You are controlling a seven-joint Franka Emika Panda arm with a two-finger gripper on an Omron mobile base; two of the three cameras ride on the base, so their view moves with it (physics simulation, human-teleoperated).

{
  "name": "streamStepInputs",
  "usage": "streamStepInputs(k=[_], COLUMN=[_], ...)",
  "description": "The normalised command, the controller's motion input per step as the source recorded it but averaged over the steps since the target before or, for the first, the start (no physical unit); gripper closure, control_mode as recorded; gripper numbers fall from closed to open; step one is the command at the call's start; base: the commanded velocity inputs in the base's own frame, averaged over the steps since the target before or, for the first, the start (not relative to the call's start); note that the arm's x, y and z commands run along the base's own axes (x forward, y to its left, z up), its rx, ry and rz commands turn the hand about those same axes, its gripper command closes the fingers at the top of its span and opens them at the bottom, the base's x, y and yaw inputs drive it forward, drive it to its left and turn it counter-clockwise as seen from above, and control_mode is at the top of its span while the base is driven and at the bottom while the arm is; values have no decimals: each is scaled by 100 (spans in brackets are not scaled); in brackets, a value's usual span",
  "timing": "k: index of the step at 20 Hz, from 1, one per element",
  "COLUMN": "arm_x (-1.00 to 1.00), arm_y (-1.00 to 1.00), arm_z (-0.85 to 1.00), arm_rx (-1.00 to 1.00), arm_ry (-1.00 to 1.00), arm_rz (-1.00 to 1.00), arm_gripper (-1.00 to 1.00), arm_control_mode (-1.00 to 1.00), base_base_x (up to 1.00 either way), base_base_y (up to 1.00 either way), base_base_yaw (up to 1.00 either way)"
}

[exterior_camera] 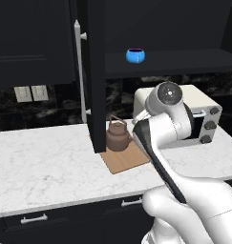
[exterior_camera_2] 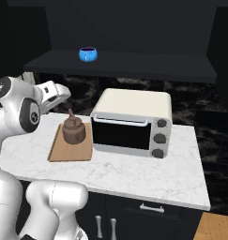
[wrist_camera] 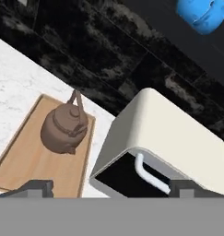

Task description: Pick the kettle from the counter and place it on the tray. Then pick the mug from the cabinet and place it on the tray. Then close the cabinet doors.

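Kettle (wrist_camera: 63, 128) sits on the tray (wrist_camera: 35, 161). Mug (exterior_camera: 135, 55) sits in the cabinet (exterior_camera: 184, 62). Tool (wrist_camera: 109, 186) is wide open, holding nothing.

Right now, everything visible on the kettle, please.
The kettle is squat, round and brown with a dull metallic look, a small lid knob and a thin arched bail handle standing up over it. It stands upright on the tray, toward the tray's back end, beside the toaster oven with a gap between them. Nothing grips or touches it; the gripper hovers above and apart.
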Motion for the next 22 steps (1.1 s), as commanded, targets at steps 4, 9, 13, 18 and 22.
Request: streamStepInputs(k=[4,9,13,18,22], arm_x=[-66,-31,-50,-20,-2], arm_y=[-30,-9,-4,0,0], arm_z=[74,90,0,40,57], arm_rx=[36,31,24,15,12], arm_ry=[-16,-17,-28,-34,-28], arm_rz=[-11,-3,0,0,0], arm_gripper=[-100,-100,-100,-100,-100], arm_control_mode=[-100,-100,-100,-100,-100], base_base_x=[0,0,0,0,0], base_base_y=[0,0,0,0,0], base_base_yaw=[0,0,0,0,0])
